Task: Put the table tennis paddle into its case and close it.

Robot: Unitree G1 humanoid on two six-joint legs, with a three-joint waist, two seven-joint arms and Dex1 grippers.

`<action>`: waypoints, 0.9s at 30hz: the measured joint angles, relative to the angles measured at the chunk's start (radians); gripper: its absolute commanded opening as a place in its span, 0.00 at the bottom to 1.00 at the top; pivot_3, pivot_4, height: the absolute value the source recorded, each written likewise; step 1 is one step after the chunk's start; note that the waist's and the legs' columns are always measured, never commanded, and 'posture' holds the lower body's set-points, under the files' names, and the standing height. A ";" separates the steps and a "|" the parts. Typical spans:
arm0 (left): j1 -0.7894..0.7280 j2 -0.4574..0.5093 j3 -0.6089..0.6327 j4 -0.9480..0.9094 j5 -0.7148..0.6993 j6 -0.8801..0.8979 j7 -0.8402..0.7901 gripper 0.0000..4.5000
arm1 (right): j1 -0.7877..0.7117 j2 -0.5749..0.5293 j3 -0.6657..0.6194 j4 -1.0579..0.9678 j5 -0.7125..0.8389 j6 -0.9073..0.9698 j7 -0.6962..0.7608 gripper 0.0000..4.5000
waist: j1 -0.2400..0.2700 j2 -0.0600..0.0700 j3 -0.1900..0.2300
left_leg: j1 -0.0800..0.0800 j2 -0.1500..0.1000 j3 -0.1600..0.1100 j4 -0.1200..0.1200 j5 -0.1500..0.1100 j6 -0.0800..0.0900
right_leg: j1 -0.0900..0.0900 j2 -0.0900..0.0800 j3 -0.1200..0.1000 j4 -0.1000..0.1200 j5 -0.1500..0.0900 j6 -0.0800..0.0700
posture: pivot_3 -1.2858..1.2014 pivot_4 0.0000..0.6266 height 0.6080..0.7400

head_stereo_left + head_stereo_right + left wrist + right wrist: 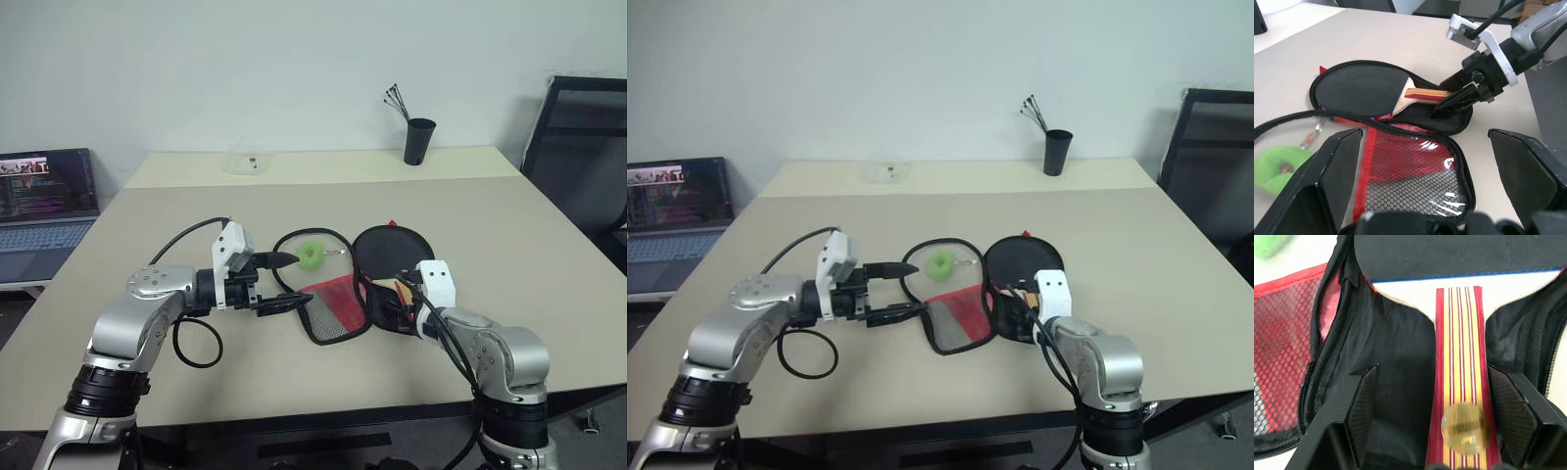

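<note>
- The paddle (1364, 90) is seen lying black face up inside the open case (1415, 125), its striped wooden handle pointing straight at the right claw (1452, 100).
- In the right wrist view the handle (1459, 357) runs up between the two right fingers (1364, 406); they are spread to either side of it with black lining showing in both gaps, so nothing is gripped.
- The case's red mesh flap (335, 306) is folded out flat on the table (509, 245), between the two claws, with the paddle half beside the right claw.
- The left claw (282, 282) is held wide open and empty, its two fingers side by side at about the same height, well above the table.
- A loop of black zip edging and a green tag (312, 257) lie just beyond the left claw's farther fingertip.
- Well beyond both claws, a black cup (419, 141) is seen near the table's far edge, and a laptop (44, 211) stands off to the left of the left arm.
</note>
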 measured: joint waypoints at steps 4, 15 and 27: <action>0.002 0.000 0.018 0.016 0.007 -0.018 0.026 1.00 | -0.026 0.005 -0.014 -0.004 0.008 0.011 0.006 0.80 | 0.000 0.000 0.000 | 0.000 0.000 0.000 0.000 0.000 0.000 | 0.000 0.000 0.000 0.000 0.000 0.000 | 0.52 0.24 1.00; 0.025 0.012 0.046 0.218 0.085 -0.127 0.056 0.73 | -0.118 -0.422 -0.041 -0.129 0.295 -0.012 0.437 0.80 | 0.000 0.000 0.001 | -0.001 0.000 0.000 -0.001 -0.002 0.000 | 0.000 0.000 -0.001 -0.003 0.000 0.000 | 0.52 0.24 1.00; -0.111 -0.037 -0.071 0.617 0.318 -0.400 0.037 0.01 | -0.138 -0.725 -0.105 -0.132 0.482 -0.134 0.701 0.80 | 0.011 -0.002 0.001 | -0.003 0.000 0.001 0.000 -0.002 0.000 | 0.000 0.000 -0.002 -0.005 0.000 0.000 | 0.52 0.24 1.00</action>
